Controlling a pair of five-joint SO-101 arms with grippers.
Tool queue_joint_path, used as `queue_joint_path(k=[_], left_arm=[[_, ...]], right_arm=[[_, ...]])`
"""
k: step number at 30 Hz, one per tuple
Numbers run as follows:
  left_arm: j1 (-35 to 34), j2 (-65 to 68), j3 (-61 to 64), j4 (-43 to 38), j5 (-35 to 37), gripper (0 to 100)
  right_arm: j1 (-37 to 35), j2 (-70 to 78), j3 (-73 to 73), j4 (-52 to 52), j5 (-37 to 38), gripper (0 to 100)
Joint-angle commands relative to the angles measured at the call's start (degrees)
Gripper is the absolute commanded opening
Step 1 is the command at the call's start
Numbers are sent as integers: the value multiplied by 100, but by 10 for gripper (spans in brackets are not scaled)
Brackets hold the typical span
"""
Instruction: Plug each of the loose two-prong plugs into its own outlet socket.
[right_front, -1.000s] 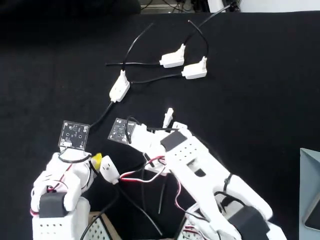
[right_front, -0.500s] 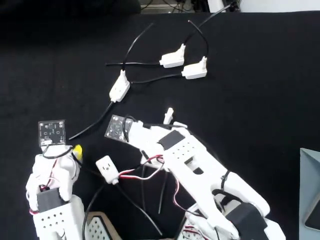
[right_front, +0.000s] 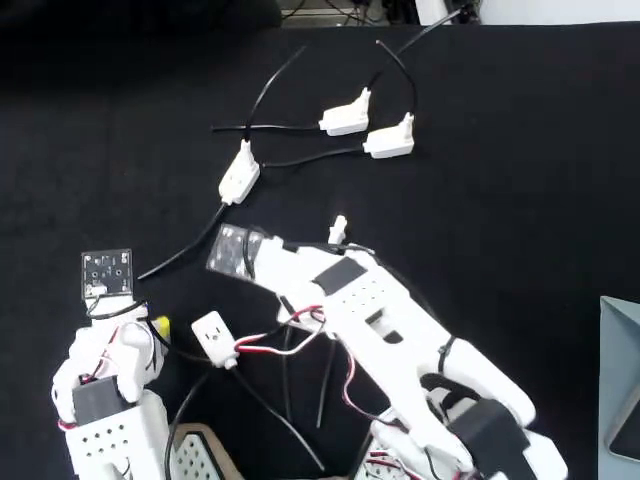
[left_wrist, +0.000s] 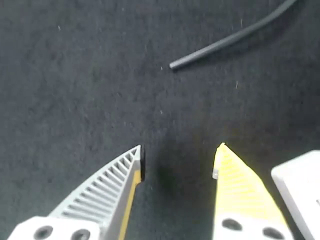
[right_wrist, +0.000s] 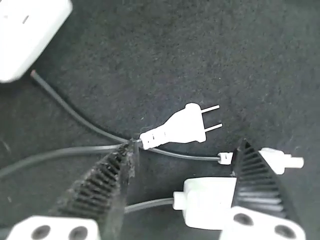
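White plug (right_wrist: 182, 127) is sighted just beyond the right gripper's (right_wrist: 187, 149) parted jaws: body to be clamped, prongs left clear. Left gripper (left_wrist: 180, 150) likewise parted, empty.

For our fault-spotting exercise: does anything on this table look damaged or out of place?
A black cable ends in a bare cut tip on the black cloth, near the open left gripper, joined to nothing.

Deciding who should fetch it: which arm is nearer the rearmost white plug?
Right. The right arm lies on the near side of the plug; the left arm sits much farther, to the near left.
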Motion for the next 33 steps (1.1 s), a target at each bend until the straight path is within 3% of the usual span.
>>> queue_joint_path(k=[1,5,11,18,29,33], left_arm=[[-66,-18,101,193,44,235],[-66,-18,101,202,44,235],[-66,-18,101,202,44,235],[-66,-18,101,202,44,235],[-66,-18,101,202,44,235],[-66,-18,101,202,44,235]], right_arm=[[79,382,-523,-44,-1125,300],[70,1051,-875,-44,-1705,300],[141,1736,-1112,-53,-1776,286],[519,2299,-1798,-44,-1785,8],[853,1095,-2800,1574,-1793,12],[862,444,-2809,1837,-2567,12]])
